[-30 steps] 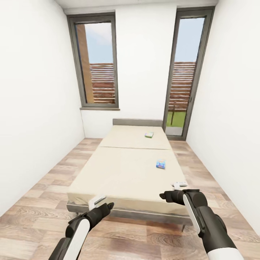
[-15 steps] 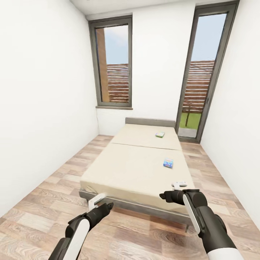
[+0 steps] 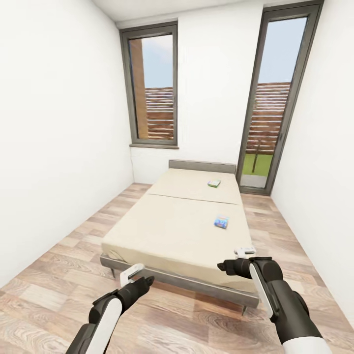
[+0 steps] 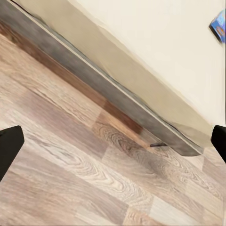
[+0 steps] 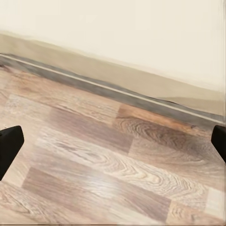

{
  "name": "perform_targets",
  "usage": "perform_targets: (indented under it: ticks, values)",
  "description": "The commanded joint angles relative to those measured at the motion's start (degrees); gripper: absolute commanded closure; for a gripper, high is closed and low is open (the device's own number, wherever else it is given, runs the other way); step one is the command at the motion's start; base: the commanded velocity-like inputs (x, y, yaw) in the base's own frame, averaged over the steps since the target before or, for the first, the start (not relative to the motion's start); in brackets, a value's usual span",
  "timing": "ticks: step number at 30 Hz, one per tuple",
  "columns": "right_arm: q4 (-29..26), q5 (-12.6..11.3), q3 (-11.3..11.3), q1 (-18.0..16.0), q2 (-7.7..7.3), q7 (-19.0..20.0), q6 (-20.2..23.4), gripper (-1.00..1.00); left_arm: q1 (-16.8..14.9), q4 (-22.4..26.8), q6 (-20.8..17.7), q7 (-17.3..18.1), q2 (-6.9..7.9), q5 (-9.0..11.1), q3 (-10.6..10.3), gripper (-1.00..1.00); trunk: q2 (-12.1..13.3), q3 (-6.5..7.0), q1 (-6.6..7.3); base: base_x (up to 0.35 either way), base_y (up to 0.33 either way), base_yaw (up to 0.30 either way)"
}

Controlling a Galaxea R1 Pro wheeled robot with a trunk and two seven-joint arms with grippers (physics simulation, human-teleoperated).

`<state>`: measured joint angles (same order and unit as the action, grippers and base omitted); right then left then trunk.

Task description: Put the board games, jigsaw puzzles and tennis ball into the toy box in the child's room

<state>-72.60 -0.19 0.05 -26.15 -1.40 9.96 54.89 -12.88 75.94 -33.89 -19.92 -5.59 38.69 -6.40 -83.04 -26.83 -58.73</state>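
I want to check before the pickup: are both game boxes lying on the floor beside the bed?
No, the blue game box and the green game box both lie on the bed mattress.

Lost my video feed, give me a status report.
Left gripper and right gripper open, empty, short of the beige bed. Blue game box and green game box lie on it. Path clear.

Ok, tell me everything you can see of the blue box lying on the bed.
The blue box is small, flat and mostly blue with lighter patches, seemingly cardboard; its print is too small to read. It lies flat and closed on the beige mattress of the bed, on the nearer half toward the right edge, slightly askew. Only the mattress touches it.
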Motion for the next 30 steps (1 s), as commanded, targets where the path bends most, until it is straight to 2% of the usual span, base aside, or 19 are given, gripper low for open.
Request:
perform_targets:
  ticks: [1, 19, 30]
  values:
    - [-0.1, 0.0, -0.1, 0.0, -0.02, 0.1, 0.6, -1.0, 0.0, 0.1, -0.1, -0.6, -0.01, 0.6, 0.0, -1.0, 0.0, -0.07, 0.0, -0.006, -0.269, 0.006]
    - [-1.8, -0.5, 0.1, 0.2, 0.0, 0.1, 2.8, -1.0, 0.0, 0.0, -0.1, -0.6, 0.04, 0.6, 0.1, -1.0, 0.0, -0.07, 0.0, -0.001, -0.271, 0.008]
    - [-1.8, -0.6, 0.3, 0.2, 0.04, 0.2, 3.4, -1.0, 0.0, 0.0, -0.2, -0.5, 0.33, 0.9, 0.1, -1.0, 0.0, -0.07, 0.0, 0.0, -0.262, 0.186]
